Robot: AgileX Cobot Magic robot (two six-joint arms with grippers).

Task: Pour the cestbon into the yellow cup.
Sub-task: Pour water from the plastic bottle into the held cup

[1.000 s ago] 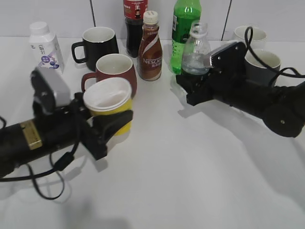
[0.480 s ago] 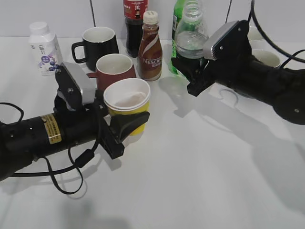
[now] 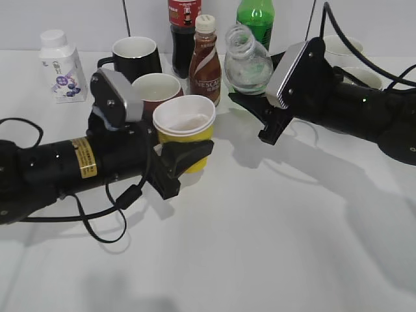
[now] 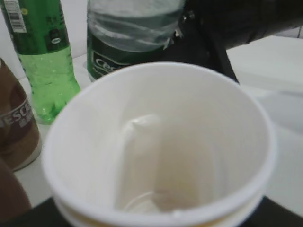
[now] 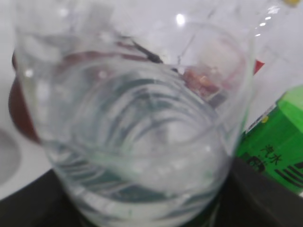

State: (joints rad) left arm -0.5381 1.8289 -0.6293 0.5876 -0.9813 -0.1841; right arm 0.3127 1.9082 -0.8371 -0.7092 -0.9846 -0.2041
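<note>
My left gripper (image 3: 185, 159) is shut on the yellow cup (image 3: 188, 130) and holds it up off the table, upright. The cup's white inside fills the left wrist view (image 4: 156, 146) and looks dry. My right gripper (image 3: 260, 110) is shut on the cestbon (image 3: 246, 65), a clear uncapped bottle with water in it, held in the air and tilted with its mouth toward the left. The bottle's green label shows just beyond the cup in the left wrist view (image 4: 128, 47). The bottle fills the right wrist view (image 5: 137, 142). The mouth is above and to the right of the cup.
Behind the cup stand a reddish-brown mug (image 3: 156, 88), a black mug (image 3: 135, 57), a brown Nescafe bottle (image 3: 205, 62), a dark cola bottle (image 3: 184, 29) and a green bottle (image 3: 255, 16). A white milk bottle (image 3: 60, 65) is at the back left; white mugs (image 3: 348, 55) at the back right.
My left gripper has carried the cup right, toward the middle. My right gripper has lifted the bottle, moved it left and tilted its mouth toward the cup.
</note>
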